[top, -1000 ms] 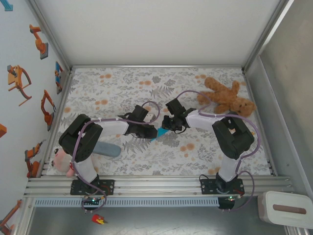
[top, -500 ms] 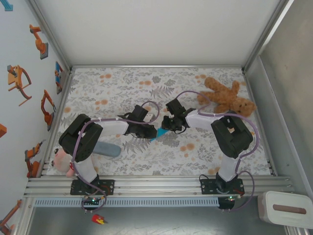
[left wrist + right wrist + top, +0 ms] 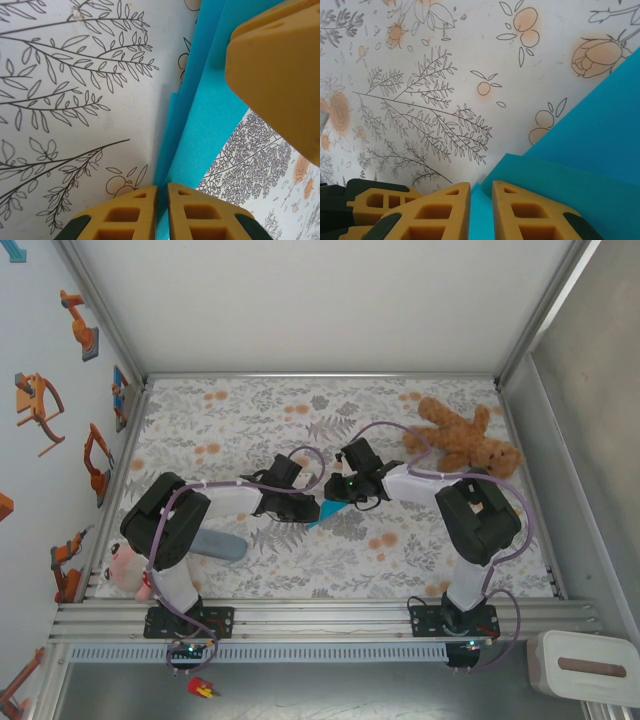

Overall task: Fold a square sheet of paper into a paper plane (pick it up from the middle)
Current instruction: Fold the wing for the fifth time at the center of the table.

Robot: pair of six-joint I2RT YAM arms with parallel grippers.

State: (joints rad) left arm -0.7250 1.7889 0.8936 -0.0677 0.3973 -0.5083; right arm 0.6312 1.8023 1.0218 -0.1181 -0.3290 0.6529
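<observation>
Overhead view of a floral-patterned tabletop (image 3: 230,420) inside a white enclosure. At the far left, near the front edge, a pink and white plush toy (image 3: 125,570) lies beside the left arm's base. A grey-blue case (image 3: 218,545) lies just to its right.

The left arm reaches toward the middle of the tabletop, where the left end effector (image 3: 310,508) meets a piece of turquoise paper (image 3: 325,512). The paper sits at the centre, between the two arms' tips and largely hidden by them. The right end effector (image 3: 338,492) meets it from the other side. Farther right, toward the back corner, a brown teddy bear (image 3: 465,438) lies well apart from the paper.

In the left wrist view, the left end effector (image 3: 161,210) has its yellow fingers (image 3: 125,217) drawn almost together, clamped on an edge of the paper (image 3: 210,115), which shows several folded layers. At upper right, one yellow finger (image 3: 275,65) of the other arm rests against the paper.

In the right wrist view, the right end effector (image 3: 481,210) is likewise nearly closed, its fingers still slightly apart over the paper (image 3: 590,145), where one folded layer overlaps another.
</observation>
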